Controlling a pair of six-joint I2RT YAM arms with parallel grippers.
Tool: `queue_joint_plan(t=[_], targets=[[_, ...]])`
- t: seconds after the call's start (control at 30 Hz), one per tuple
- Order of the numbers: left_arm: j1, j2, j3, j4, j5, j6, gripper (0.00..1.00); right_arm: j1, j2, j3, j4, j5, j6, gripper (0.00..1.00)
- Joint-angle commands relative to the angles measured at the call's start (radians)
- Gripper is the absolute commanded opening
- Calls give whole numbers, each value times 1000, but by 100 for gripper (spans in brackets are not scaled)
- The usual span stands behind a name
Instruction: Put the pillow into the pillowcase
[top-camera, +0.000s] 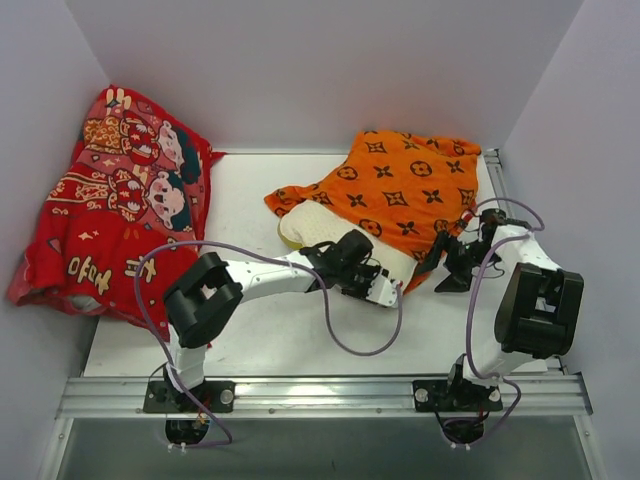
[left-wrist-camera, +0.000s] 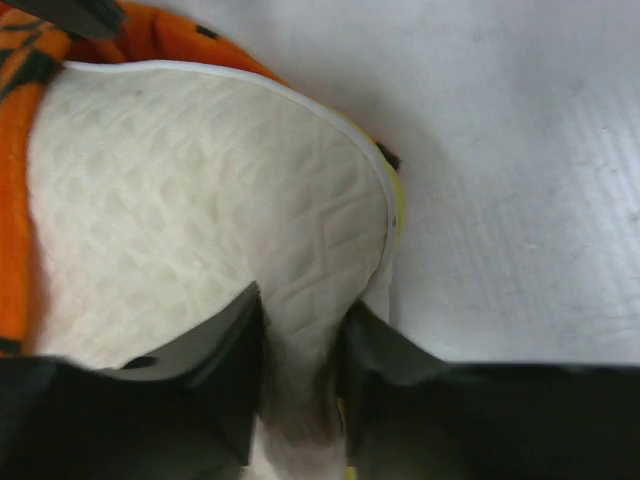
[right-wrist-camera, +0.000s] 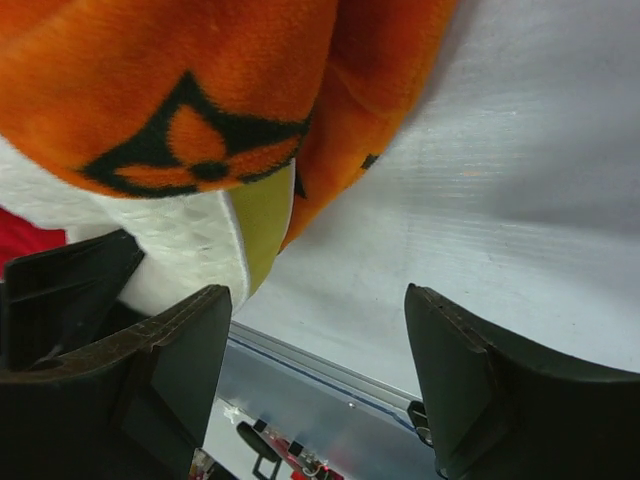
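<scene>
Closest to my left wrist camera, the left gripper (left-wrist-camera: 305, 335) has its two dark fingers (left-wrist-camera: 235, 365) closed on a fold of the pillow (left-wrist-camera: 200, 190), with the quilted cream fabric bunched between them. Orange pillowcase (left-wrist-camera: 14, 200) wraps the pillow's far and left sides in that view, so only this end is uncovered.

From above, I see the case lying at the back right of the white table (top-camera: 290, 340). Most of the pillow is inside it, and a cream strip pokes out along the case's near edge.

On my right wrist view, the right gripper (right-wrist-camera: 320, 300) stands wide open with nothing between its fingers, the bare table and its edge rail beyond. The case opening hangs just above its left finger, showing the pillow's yellow-green band (right-wrist-camera: 265, 225). A red cartoon cloth (top-camera: 110, 210) is heaped at the far left, well apart from the case.
</scene>
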Motion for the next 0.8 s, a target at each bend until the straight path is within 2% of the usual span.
queue_joint_plan(t=[0.0, 0.03, 0.07, 0.1, 0.2, 0.27, 0.37, 0.43, 0.5, 0.57, 0.6, 0.63, 0.67, 0.73, 0.77], targets=[[74, 52, 235, -152, 177, -145, 34, -5, 18, -55, 49, -29, 47, 71], [122, 57, 277, -171, 251, -218, 8, -5, 23, -70, 61, -26, 67, 71], [142, 55, 335, -168, 294, -285, 0, -5, 26, -92, 71, -26, 76, 71], [157, 55, 358, -165, 352, -394, 0, -5, 40, -101, 94, -27, 82, 71], [196, 50, 429, -159, 432, -526, 0, 3, 76, -118, 143, -32, 107, 70], [208, 55, 458, -159, 460, -569, 0, 10, 113, -129, 181, -32, 145, 69], [213, 61, 481, -155, 485, -611, 0, 32, 144, -156, 330, -33, 246, 73], [216, 63, 480, -133, 483, -637, 0, 69, 158, -172, 463, -30, 319, 78], [223, 64, 478, -104, 489, -684, 0, 107, 179, -181, 599, -26, 408, 77], [230, 67, 477, -90, 471, -706, 0, 122, 198, -178, 644, -41, 432, 55], [230, 66, 474, -69, 451, -717, 0, 124, 199, -170, 676, -64, 417, 37], [230, 66, 471, -57, 431, -714, 0, 124, 192, -157, 660, -114, 397, 5], [227, 67, 469, -53, 354, -700, 0, 124, 151, -152, 620, -146, 375, 0], [205, 81, 460, -29, 240, -636, 0, 127, 72, -155, 517, -247, 288, 0], [200, 90, 442, -3, 147, -619, 0, 130, -34, -159, 475, -332, 253, 0]])
